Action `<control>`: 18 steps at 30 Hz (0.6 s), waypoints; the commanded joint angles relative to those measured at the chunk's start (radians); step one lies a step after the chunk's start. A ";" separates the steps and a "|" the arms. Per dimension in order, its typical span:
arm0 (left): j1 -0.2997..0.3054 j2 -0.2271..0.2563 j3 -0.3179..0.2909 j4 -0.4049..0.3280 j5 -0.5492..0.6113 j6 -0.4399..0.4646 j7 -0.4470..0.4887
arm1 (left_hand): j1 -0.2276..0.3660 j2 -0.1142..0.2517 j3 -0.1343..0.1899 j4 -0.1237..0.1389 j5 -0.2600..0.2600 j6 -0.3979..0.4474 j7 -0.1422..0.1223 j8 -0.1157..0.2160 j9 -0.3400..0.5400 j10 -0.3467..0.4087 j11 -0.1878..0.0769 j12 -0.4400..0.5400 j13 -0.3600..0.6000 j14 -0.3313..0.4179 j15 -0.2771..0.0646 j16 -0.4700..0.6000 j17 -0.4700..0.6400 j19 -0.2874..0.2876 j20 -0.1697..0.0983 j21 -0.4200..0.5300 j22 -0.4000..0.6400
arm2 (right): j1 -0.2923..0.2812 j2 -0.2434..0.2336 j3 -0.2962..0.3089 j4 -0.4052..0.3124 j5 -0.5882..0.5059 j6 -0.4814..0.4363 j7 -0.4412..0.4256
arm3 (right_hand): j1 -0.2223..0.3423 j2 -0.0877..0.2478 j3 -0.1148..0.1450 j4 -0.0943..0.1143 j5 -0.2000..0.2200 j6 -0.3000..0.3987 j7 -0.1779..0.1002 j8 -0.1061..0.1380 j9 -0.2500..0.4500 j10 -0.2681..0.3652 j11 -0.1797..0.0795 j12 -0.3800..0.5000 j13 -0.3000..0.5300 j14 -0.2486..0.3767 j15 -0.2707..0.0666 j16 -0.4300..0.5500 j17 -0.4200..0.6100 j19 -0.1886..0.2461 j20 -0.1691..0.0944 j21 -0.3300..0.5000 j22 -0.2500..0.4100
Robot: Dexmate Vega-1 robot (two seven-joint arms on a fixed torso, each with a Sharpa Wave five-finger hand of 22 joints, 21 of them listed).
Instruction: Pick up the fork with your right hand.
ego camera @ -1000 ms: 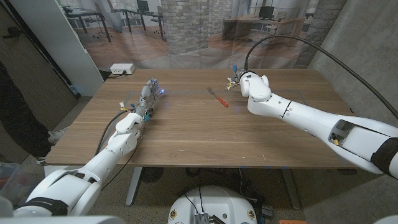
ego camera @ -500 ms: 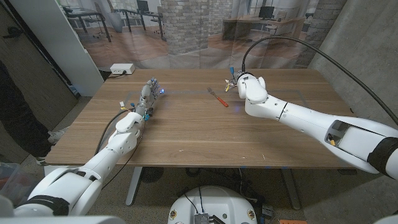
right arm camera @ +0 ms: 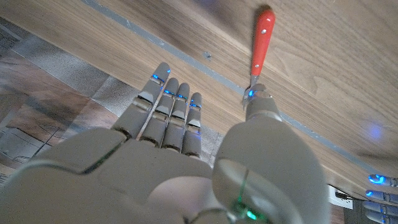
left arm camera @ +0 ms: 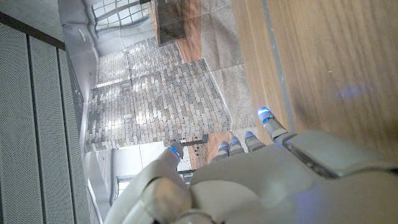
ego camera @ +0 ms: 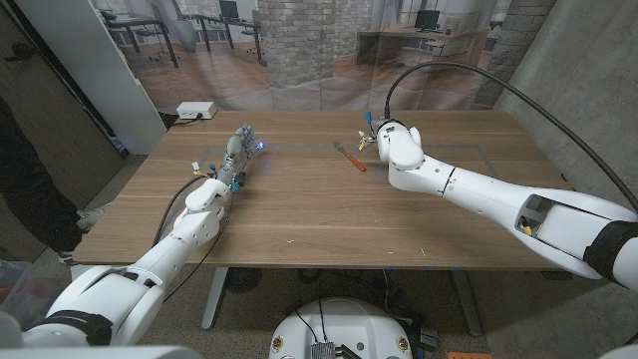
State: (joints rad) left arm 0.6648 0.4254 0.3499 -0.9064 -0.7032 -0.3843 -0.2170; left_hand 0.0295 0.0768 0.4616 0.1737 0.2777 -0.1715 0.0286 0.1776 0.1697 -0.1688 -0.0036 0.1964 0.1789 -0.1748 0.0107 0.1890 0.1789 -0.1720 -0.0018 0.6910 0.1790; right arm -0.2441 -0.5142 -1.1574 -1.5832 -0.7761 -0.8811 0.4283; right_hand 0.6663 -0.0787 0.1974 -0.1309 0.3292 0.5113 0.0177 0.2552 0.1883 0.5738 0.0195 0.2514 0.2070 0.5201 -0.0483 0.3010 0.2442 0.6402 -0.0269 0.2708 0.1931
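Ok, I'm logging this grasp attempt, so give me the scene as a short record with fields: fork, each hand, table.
fork: red-handled fork lying on the table, not held
right hand: right hand beside the fork, fingers extended, thumb tip near the fork's metal end in the right wrist view, holds nothing
left hand: left hand above the table's left part, fingers straight, holds nothing
table: wooden table
task state: fork not yet picked up

1. Reaching the right arm across from the near right corner, right hand (ego camera: pixel 384 140) hovering far out with fingers (right arm camera: pixel 166 106) straight, together, holding nothing.
2. Stretching the left arm forward along the left side, left hand (ego camera: pixel 236 158) extended, fingers (left arm camera: pixel 271 126) straight, empty.
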 commanded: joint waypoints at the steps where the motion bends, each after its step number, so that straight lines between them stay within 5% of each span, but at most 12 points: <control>1: -0.003 -0.001 0.000 0.008 0.000 0.001 -0.004 | -0.006 0.078 -0.001 -0.001 0.006 -0.150 0.010 0.002 0.002 -0.144 0.006 0.002 0.005 -0.116 0.005 0.002 0.003 -0.157 0.008 -0.007 0.005 | -0.003 0.017 -0.018 0.012 -0.003 -0.011 -0.010 | 0.013 -0.004 -0.007 0.002 0.004 0.011 -0.001 -0.002 0.002 0.013 -0.002 -0.002 0.005 0.013 -0.036 0.011 0.007 0.009 -0.003 0.004 0.004; 18: -0.010 -0.001 0.000 0.020 0.000 0.002 -0.009 | -0.006 0.078 -0.002 -0.001 0.007 -0.150 0.011 0.002 0.002 -0.144 0.007 0.002 0.005 -0.116 0.005 0.002 0.003 -0.156 0.008 -0.011 0.005 | 0.008 0.039 -0.043 0.045 -0.008 -0.001 -0.014 | 0.030 0.001 -0.022 0.002 0.007 0.040 -0.007 -0.002 0.003 0.037 -0.012 0.001 0.007 0.036 -0.043 0.027 0.020 0.023 -0.005 0.011 0.005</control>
State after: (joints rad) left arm 0.6607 0.4250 0.3504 -0.8962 -0.7029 -0.3839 -0.2215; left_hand 0.0295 0.0768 0.4616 0.1737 0.2777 -0.1715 0.0286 0.1776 0.1697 -0.1688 -0.0036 0.1964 0.1789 -0.1748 0.0107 0.1890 0.1789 -0.1721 -0.0018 0.6803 0.1790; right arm -0.2474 -0.4908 -1.1815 -1.5601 -0.7789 -0.8837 0.4093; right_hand 0.6836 -0.0825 0.1807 -0.1308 0.3290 0.5434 0.0107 0.2553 0.1882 0.6011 0.0111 0.2514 0.2120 0.5470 -0.0539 0.3219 0.2604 0.6513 -0.0304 0.2712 0.1930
